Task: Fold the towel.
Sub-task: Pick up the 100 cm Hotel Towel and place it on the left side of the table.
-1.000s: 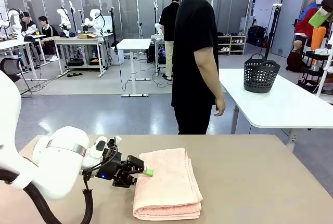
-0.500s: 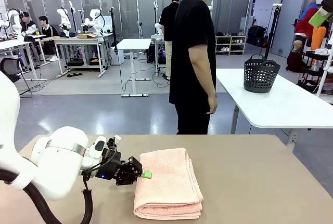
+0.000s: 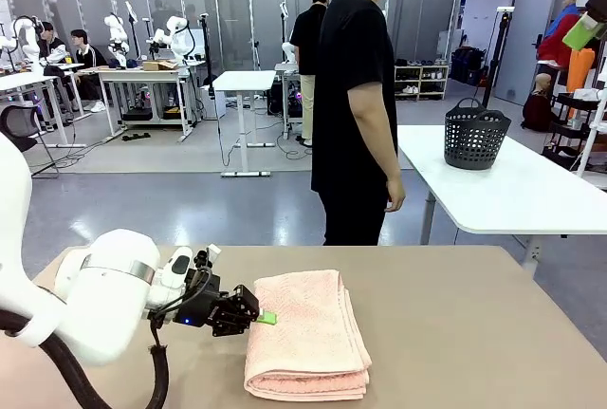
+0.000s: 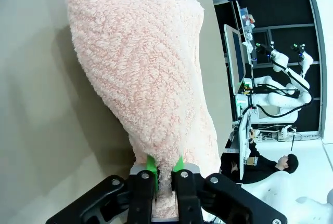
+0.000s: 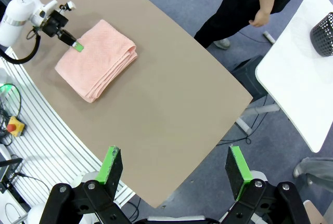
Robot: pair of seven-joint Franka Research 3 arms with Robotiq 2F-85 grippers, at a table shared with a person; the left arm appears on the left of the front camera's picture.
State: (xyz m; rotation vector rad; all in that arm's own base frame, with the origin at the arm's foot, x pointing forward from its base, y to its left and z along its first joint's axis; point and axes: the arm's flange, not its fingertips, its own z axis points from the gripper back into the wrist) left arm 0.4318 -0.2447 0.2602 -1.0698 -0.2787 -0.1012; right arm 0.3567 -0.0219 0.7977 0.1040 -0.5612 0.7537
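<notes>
The pale pink towel (image 3: 305, 335) lies folded in a thick stack on the brown table (image 3: 465, 333), near its front edge and about midway from left to right. My left gripper (image 3: 268, 317) comes in low from the left and is shut on the towel's left edge. In the left wrist view its green pads (image 4: 151, 165) pinch a ridge of the terry cloth (image 4: 140, 73) between them. The right wrist view looks down from high above the table, with my right gripper (image 5: 173, 157) wide open and holding nothing. Far below it lie the towel (image 5: 96, 60) and the left gripper (image 5: 78, 46).
A person in black (image 3: 356, 96) stands at the table's far side, hands down. A dark perforated basket (image 3: 474, 134) sits on a white table (image 3: 512, 195) at the back right. The brown table's right side is bare.
The left gripper's jaws have closed onto the towel's left edge. The arm and towel have barely shifted. The person has swayed slightly.
</notes>
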